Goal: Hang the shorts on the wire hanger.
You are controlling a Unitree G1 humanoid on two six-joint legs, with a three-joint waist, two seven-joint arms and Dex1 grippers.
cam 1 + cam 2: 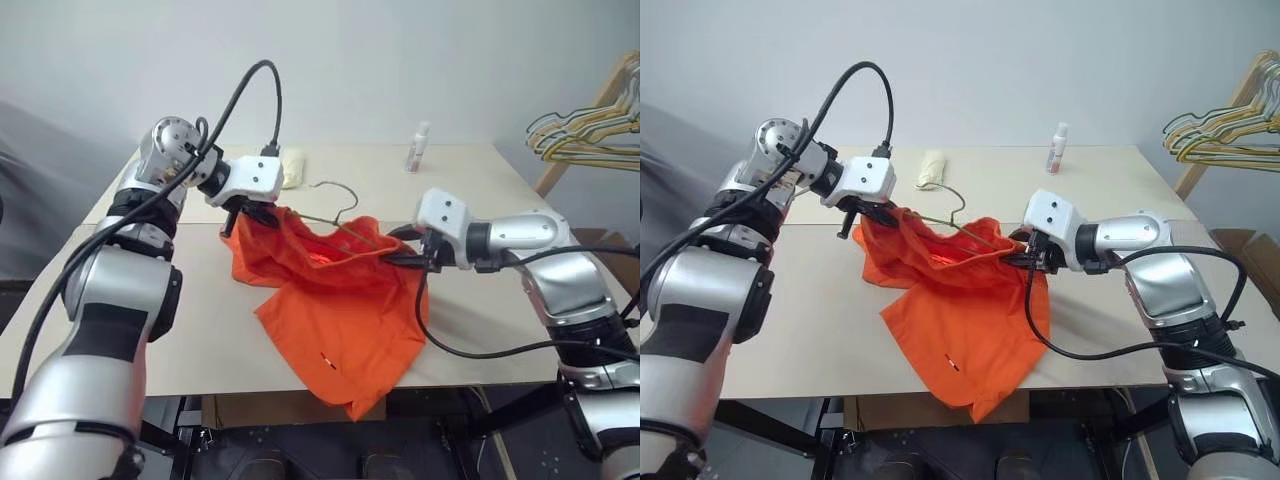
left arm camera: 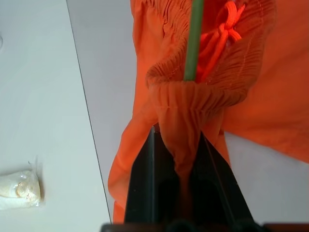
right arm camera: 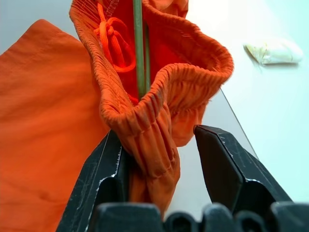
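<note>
Head view: shorts hang off table front edge, waistband held up btwn both arms, wire hanger poking out.
L wrist: left gripper pinches waistband.
R wrist: right gripper fingers spread, waistband touching one finger only.

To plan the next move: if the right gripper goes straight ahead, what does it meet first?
Probably the shorts' waistband: it already lies between the open right gripper's fingers. Just behind it comes the hanger wire.
</note>
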